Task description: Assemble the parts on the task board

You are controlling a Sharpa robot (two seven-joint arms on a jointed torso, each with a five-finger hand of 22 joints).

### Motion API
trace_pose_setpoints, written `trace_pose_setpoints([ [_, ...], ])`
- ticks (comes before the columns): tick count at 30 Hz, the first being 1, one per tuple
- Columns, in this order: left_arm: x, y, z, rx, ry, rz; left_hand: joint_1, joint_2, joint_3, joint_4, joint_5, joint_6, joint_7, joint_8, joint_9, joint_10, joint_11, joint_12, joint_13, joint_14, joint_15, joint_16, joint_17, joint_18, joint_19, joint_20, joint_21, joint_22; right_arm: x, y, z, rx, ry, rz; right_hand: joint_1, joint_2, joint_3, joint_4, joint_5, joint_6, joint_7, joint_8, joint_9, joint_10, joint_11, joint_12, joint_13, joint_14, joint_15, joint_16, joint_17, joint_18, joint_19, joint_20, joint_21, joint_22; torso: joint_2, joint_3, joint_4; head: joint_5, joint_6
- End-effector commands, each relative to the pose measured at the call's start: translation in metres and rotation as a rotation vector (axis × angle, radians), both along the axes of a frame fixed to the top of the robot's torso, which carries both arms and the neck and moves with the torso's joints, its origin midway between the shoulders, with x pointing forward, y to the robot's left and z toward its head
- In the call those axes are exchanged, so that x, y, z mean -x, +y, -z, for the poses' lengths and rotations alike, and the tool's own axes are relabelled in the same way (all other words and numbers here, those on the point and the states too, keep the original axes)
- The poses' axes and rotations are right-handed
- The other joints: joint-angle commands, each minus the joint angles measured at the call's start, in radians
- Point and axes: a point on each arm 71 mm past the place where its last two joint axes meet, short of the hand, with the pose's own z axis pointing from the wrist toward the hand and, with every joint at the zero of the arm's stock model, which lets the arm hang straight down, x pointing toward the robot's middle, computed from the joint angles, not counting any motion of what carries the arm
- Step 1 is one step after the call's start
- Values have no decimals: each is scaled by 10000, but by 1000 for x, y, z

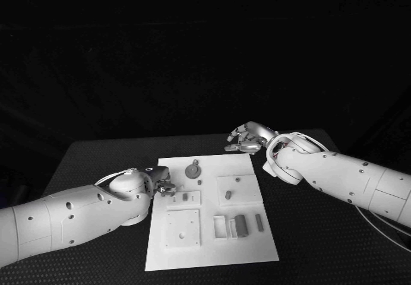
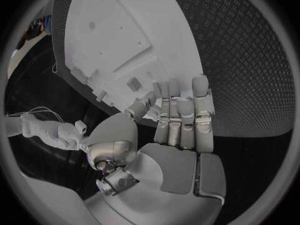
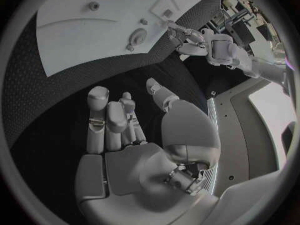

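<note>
board (image 1: 214, 252): white plate lying flat mid-worktop (image 1: 325, 249), with raised square blocks and shallow pockets; it looks stiff and heavy enough to stay put under a light push, though that is a guess.
parts: small grey pieces spread over the board. A round disc with a tab (image 1: 194, 170) lies near the far edge, a short peg (image 1: 228, 193) stands on the right-hand block, and a thick cylinder and a slim bar (image 1: 240, 225) lie side by side toward the near right.
left hand (image 1: 162, 186): over the board's left edge, just beside a small upright piece (image 1: 184, 196). In the left wrist view its fingers (image 2: 181, 115) are bent and close together with nothing between them, so it holds nothing.
right hand (image 1: 248, 140): at the board's far right corner, above the worktop. In the right wrist view its fingers (image 3: 106, 120) are partly curled and empty.
handling: the parts look rigid, light and smooth, likely to skid or tip if nudged.
hold: pinch the peg by its sides from above; take the bar across its narrow width at mid-length; the flat disc is easiest by its tab or rim.
risk: a small part may slip from a loose pinch.
</note>
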Motion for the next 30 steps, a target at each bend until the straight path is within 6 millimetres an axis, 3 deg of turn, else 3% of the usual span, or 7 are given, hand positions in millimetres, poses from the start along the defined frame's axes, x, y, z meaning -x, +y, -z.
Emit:
trace_pose_setpoints([
  [1, 0, -1, 1, -160, -71, 109, 3, 126, 59, 10, 26, 136, -38, 27, 12, 71, 10, 66, -16, -4, -58, -36, 13, 277, 39, -54, 62, 226, 1, 1, 1, 12, 60, -115, -55, 6, 0, 36, 40, -110, 161, -29, 9, -53, -4, 31, -10, -13, 49, -47, 16, 634, -27, -78, -67, 182, 7, 1, 1, -14, -6],
  [30, 8, -5, 8, -850, 617, 692, -2, 123, 96, -5, 28, 120, -35, 21, 16, 59, 8, 68, -28, 7, -61, -60, 33, 276, 38, -62, 72, 225, 1, 0, 2, 17, 135, -126, -72, 17, -8, 48, 40, -108, 161, -28, 10, -55, -4, 34, -13, -14, 49, -51, 17, 634, -29, -73, -70, 182, -4, 12, 4, -60, -82],
])
